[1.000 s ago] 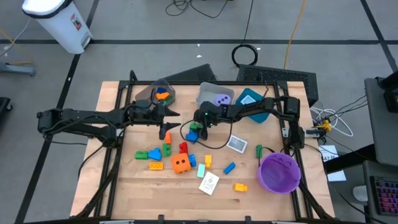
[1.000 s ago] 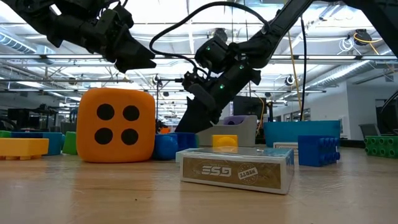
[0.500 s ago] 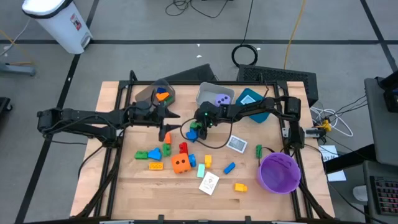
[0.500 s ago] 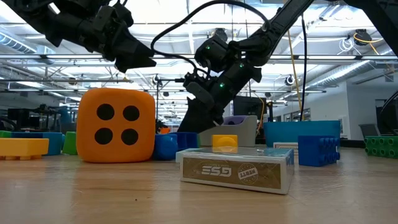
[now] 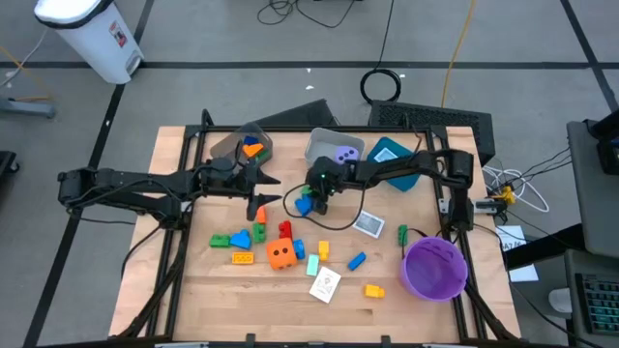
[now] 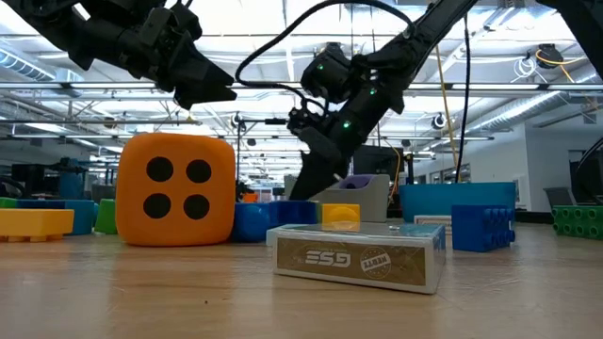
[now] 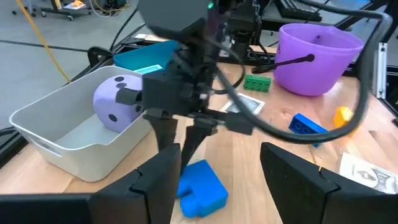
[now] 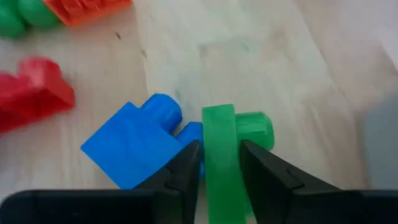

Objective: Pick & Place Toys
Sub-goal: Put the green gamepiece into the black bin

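A green block (image 8: 222, 163) stands on edge between the right gripper's (image 8: 219, 168) fingers, touching a blue block (image 8: 134, 149); a purple die (image 7: 117, 107) sits in the grey bin (image 7: 46, 149).

Both dark arms reach toward the table's middle from opposite sides, the right gripper (image 5: 311, 199) angled down with its fingers (image 8: 186, 168) pinching a green block (image 8: 221, 152), while the left gripper (image 5: 266, 189) hovers just beside it, fingers (image 7: 158, 180) parted.
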Available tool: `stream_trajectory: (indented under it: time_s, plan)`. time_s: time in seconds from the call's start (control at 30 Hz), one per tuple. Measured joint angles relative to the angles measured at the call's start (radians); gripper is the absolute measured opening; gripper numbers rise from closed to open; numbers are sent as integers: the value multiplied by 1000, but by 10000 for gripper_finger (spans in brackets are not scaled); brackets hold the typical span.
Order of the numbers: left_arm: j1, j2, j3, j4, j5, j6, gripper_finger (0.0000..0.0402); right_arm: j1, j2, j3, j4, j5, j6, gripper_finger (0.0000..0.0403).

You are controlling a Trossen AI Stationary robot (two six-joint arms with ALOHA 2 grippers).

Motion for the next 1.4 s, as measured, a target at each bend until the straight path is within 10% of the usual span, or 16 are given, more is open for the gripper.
stream_trajectory:
  time_s: [0.47, 1.03, 1.4]
  plan:
    - [0, 0, 0, 1, -17, 4, 230, 3, -66, 1, -54, -12, -123, 33]
    - [0, 0, 0, 3, -18, 9, 230, -21, -52, 2, -97, -8, -193, 218]
    - [0, 0, 0, 6, -18, 8, 230, -36, -58, -154, 113, 0, -197, 241]
